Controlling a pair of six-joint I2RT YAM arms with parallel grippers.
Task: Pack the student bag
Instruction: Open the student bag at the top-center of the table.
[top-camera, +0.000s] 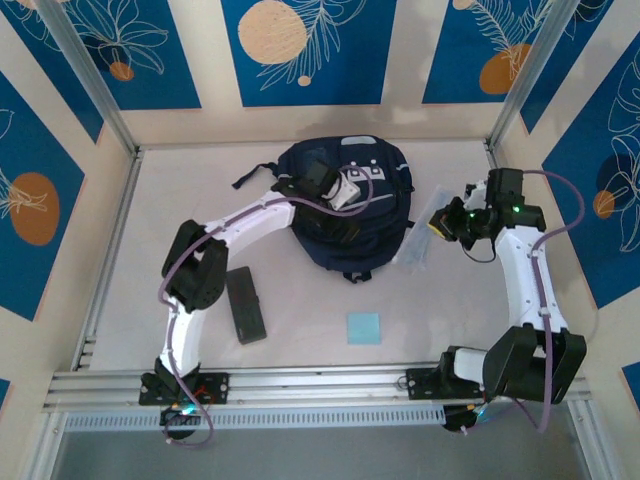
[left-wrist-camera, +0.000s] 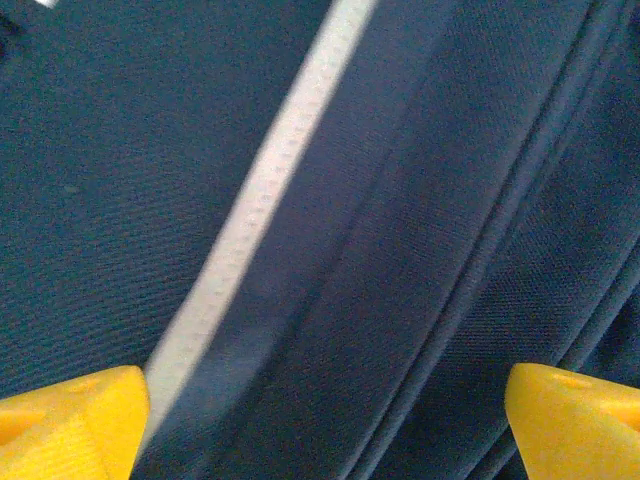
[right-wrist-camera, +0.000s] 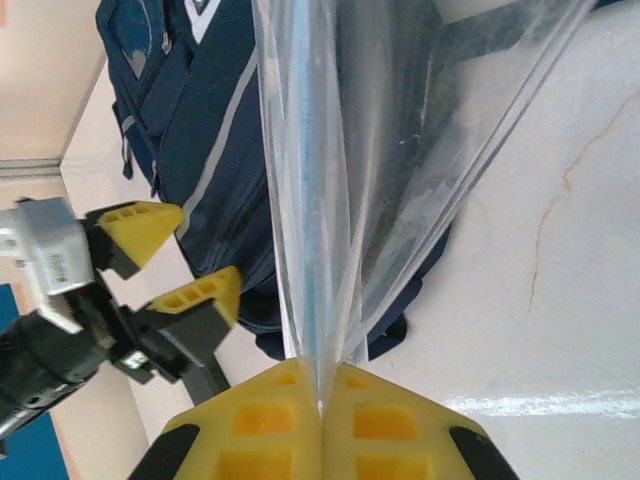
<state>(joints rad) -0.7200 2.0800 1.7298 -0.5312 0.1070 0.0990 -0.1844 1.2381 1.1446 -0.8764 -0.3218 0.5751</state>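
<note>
Top external: a pale table (top-camera: 300, 290) walled by blue panels (top-camera: 300, 50). The student bag (top-camera: 385, 235) lies mid-table toward the back, with the left arm across it. A black case (top-camera: 245, 305) and a light-blue square (top-camera: 364, 328) sit nearer.
Left wrist: the left gripper (left-wrist-camera: 320, 400) is spread wide over the bag's fabric.
Right wrist: the right gripper (right-wrist-camera: 322, 395) pinches a clear plastic sleeve (right-wrist-camera: 380, 150) beside the bag.
</note>
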